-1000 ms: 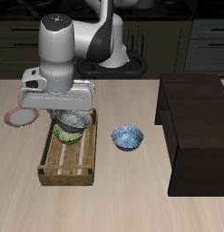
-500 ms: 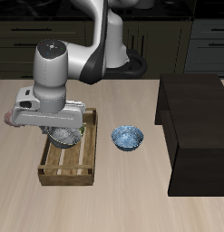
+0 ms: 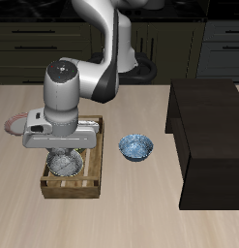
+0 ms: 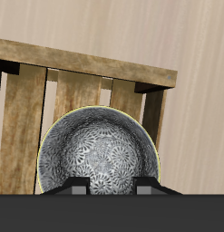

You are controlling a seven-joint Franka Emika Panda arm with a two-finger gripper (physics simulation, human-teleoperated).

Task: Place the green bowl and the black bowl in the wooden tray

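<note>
From where I stand, the arm is bent low over the wooden tray (image 3: 74, 182), which sits on the counter (image 3: 140, 208) toward its front edge. The gripper (image 3: 63, 153) hangs right above the tray's inside, its pale body covering much of the half farther back.

Just beneath it I can make out a round bowl with a grey-white speckled inside; going by that pattern it looks like the black bowl (image 3: 65, 165). It is inside the tray's walls, over the slats, directly under the gripper. The wrist view shows the same bowl (image 4: 98, 152) from above: its mouth faces the camera, the wooden slats (image 4: 77, 91) run behind it, and the tray's wall (image 4: 86, 62) crosses beyond. Two grey fingertips (image 4: 77, 188) show at the bowl's near rim, one to each side of a stretch of it, set apart rather than together. Whether they actually pinch the rim or merely stand beside it, I cannot tell, and whether the bowl rests on the slats or hangs just above them is not clear either.

A thin pale yellowish line follows the bowl's outer edge in the wrist view; what it belongs to I cannot say. The green bowl I cannot pick out in either view.

Beside the tray, apart from it, a blue bowl (image 3: 135, 147) sits on the counter. A dark box (image 3: 208, 131) stands farther along.
</note>
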